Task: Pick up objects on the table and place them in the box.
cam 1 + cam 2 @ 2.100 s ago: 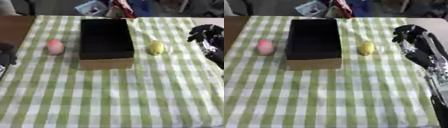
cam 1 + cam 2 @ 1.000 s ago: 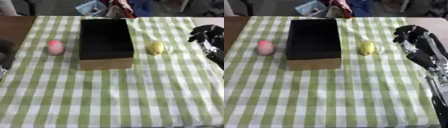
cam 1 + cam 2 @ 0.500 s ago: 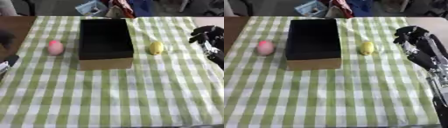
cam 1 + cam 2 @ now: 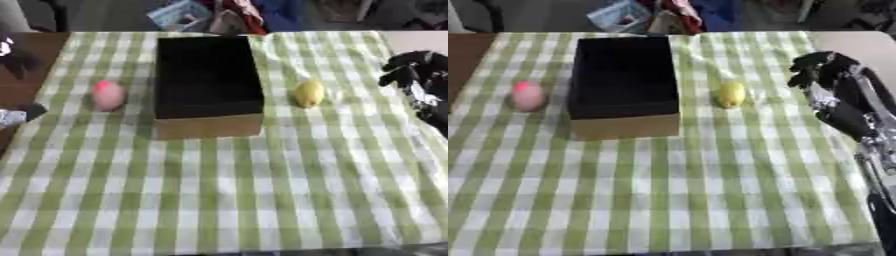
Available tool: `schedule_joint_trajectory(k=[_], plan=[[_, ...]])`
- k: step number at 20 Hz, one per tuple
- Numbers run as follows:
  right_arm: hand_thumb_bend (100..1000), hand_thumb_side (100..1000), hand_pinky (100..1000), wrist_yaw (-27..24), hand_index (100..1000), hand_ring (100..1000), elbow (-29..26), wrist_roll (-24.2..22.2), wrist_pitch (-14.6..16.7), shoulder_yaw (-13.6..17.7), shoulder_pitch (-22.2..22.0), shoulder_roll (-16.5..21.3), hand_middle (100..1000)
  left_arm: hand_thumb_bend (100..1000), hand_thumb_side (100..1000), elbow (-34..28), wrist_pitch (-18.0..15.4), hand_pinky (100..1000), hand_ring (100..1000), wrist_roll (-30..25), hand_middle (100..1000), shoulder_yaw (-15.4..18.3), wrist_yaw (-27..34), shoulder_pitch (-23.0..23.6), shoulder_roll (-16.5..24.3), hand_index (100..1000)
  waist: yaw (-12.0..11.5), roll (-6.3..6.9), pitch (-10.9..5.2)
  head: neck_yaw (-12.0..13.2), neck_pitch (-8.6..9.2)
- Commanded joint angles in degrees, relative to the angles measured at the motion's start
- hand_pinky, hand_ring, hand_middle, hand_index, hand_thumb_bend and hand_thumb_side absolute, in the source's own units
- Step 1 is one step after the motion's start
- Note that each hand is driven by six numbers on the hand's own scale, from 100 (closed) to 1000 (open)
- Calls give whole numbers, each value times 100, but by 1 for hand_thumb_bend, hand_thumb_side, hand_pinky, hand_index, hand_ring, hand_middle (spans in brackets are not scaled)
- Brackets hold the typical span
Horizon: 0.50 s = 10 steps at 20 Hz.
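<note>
A cardboard box with a dark inside stands open at the middle of the green checked cloth. A pink rounded object lies left of it, and a yellow rounded object lies right of it. My right hand hovers to the right of the yellow object, apart from it, fingers loosely bent and holding nothing. My left hand is a dark blur at the left edge, beyond the pink object and clear of it. A silver and black piece of the left arm shows lower on that edge.
The checked cloth covers the table down to the near edge. Bare brown table shows at the far left. Bags and clutter lie behind the far edge.
My left hand has moved along the left edge, from beside the pink object to farther back, and is now blurred. The right hand has barely shifted. The objects and box are unmoved.
</note>
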State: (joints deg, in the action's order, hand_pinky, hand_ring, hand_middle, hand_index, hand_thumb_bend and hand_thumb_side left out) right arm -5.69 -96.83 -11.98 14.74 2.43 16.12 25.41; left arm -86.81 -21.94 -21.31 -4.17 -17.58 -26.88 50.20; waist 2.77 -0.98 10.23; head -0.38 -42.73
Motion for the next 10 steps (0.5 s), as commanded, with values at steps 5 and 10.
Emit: schedule_joint_trajectory(k=[5, 10], plan=[[100, 449, 706, -27, 718, 572, -84, -46, 3, -5, 89, 129, 610, 522, 261, 1034, -208, 628, 555, 108, 589, -234, -808, -813, -66, 767, 68, 25, -103, 54, 3], [100, 450, 706, -39, 718, 572, -81, -70, 1, -35, 107, 121, 610, 529, 270, 1667, -220, 624, 552, 286, 585, -331, -1346, -1297, -419, 766, 120, 19, -108, 96, 22]])
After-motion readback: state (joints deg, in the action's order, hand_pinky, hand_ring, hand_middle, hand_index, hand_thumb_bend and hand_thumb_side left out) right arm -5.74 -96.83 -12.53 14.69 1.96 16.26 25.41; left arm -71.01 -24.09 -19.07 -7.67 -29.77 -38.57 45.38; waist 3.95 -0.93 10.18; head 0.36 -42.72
